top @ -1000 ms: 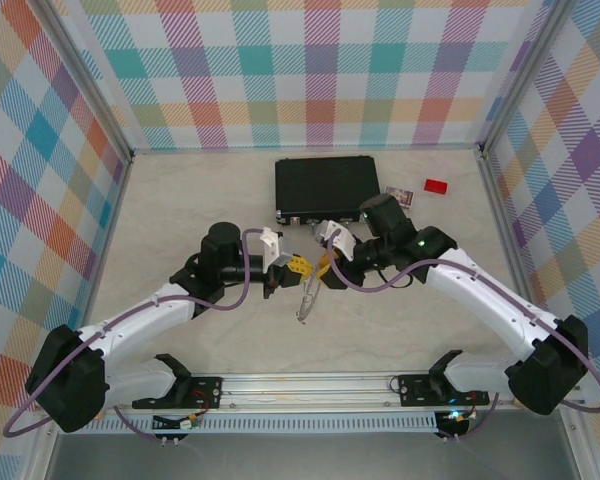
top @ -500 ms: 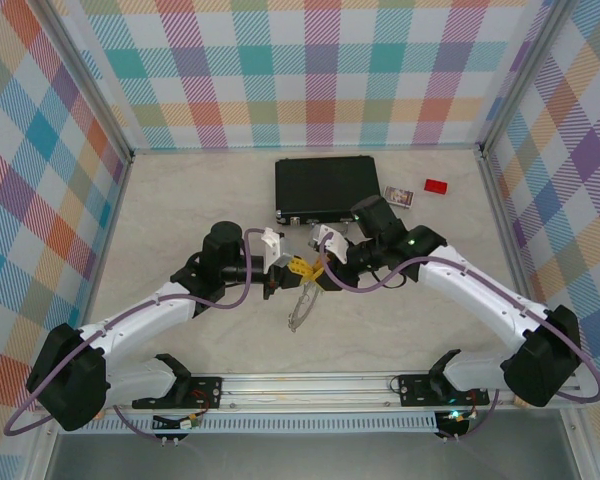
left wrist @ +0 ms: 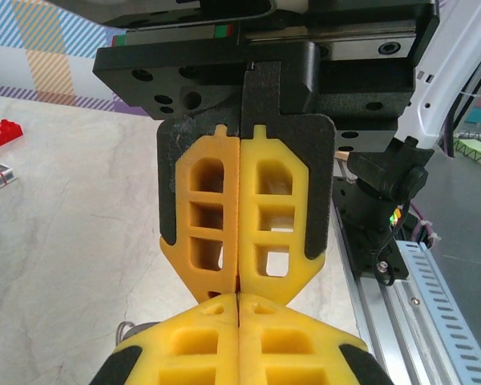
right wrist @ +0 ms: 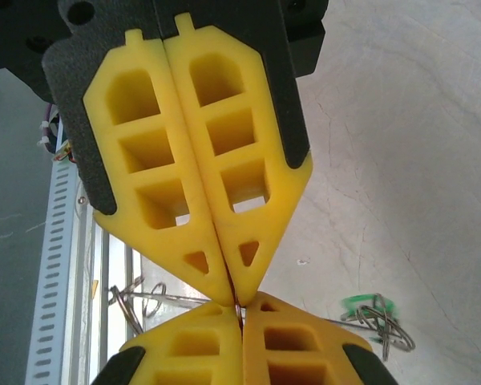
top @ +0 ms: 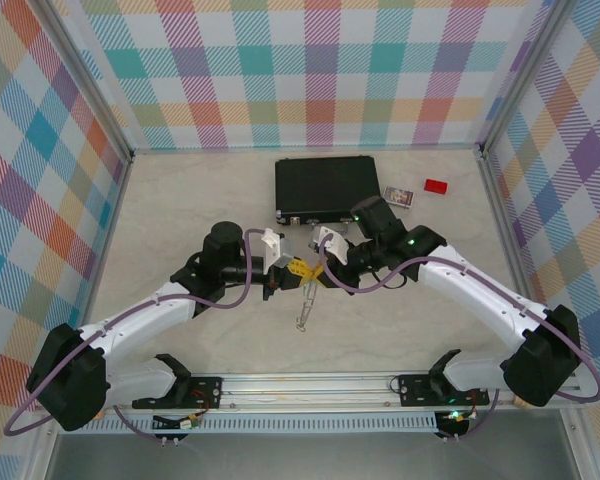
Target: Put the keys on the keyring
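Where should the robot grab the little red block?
Across its two long sides, coming straight down from above. The red block lies flat on the table and is narrower that way, with bare table beside both long sides.

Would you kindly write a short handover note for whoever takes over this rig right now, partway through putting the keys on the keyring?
Left gripper: shut on the large thin grey metal keyring, which hangs below the fingertips.
Right gripper: shut, tip to tip with the left; whether it also pinches the ring is unclear.
Keys: one small key with a bright-green plastic tag shows close beside the ring in the right wrist view; I cannot tell whether it is threaded. I cannot make out the second key.
Done: ring in hand.
Left: confirm threading, then add whatever key remains.
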Tool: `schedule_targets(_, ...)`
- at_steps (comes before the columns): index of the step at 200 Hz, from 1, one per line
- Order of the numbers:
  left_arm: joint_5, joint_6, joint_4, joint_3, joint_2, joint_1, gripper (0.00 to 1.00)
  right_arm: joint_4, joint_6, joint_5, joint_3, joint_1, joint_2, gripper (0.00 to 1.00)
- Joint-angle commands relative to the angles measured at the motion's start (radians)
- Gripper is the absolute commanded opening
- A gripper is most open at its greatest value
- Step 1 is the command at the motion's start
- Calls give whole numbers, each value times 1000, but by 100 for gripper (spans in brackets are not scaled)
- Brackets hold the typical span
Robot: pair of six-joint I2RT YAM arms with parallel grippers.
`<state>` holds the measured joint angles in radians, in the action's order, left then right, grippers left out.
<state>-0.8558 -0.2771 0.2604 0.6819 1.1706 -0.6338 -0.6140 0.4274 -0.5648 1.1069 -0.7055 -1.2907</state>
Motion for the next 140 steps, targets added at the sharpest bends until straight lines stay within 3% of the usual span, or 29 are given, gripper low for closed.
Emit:
schedule_targets(1, -21, 3, 59, 28, -14, -7, 0, 58, -9, -58, -13, -14, 33, 0)
schedule_targets(24, 11, 21, 90, 13, -32, -6, 12, 100, -19, -48, -37, -14, 56, 0)
schedule_targets(35, 35, 43, 120, 1, -47, -6, 25, 121, -22, -44, -51, -13, 69, 0)
schedule_targets(55, 76, 75, 164, -18, -79, -6, 33, 171, -42, -37, -81, -12, 96, 0)
schedule_targets(88, 173, 140, 282, -70, -133, -5, 39, 285, -95, -32, -147, -4, 159, 0)
schedule_targets(140, 185, 207, 383, -136, -159, -5, 39, 622, -266, -42, -303, 33, 280, 0)
